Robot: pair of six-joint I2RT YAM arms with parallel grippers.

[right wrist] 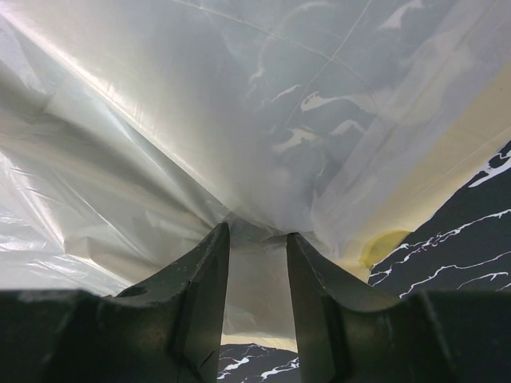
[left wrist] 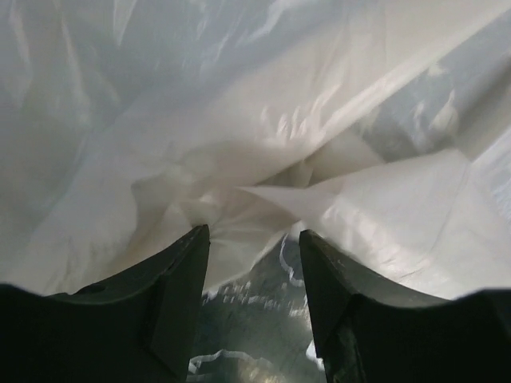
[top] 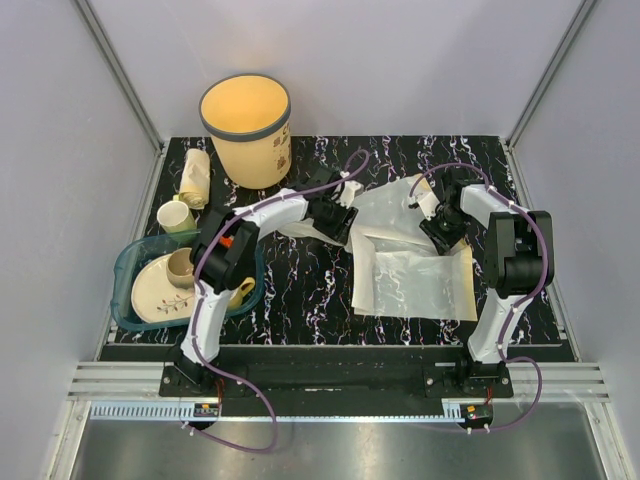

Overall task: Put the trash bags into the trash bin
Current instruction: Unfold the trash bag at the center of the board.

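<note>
1. Roughly, the bag [top: 415, 270] lay spread as a flat sheet at centre right of the top view. It was well apart from the bin [top: 245, 125], which stood upright at upper left with its mouth showing nothing inside.
2. The right gripper [top: 438, 228] sat partway down the sheet's right side, its jaws narrow, with film drawn into a pinch between them. I judged that it had hold of the bag.
3. The left gripper [top: 335, 218] was at the sheet's left corner. Its jaws stood apart, film was bunched at the tips, and the table [top: 310, 290] showed through the gap, so it looked unclamped.
4. To do the step well, the left gripper needed a firm bite on a gathered fold rather than a single layer, since thin film slips.
5. Both grippers should then lift together and draw the sheet in, because it was wider than the bin's mouth.
6. The carry toward upper left did not have to pass over the left arm's own elbow.
7. The table was black with white veining and looked smooth, so the film would slide rather than catch.
8. A tray [top: 122, 270] with dishes, a cup [top: 175, 215] and a pale roll [top: 195, 178] crowded the left side beside the bin.
9. Plain grey walls [top: 400, 60] closed in the back and sides.
</note>
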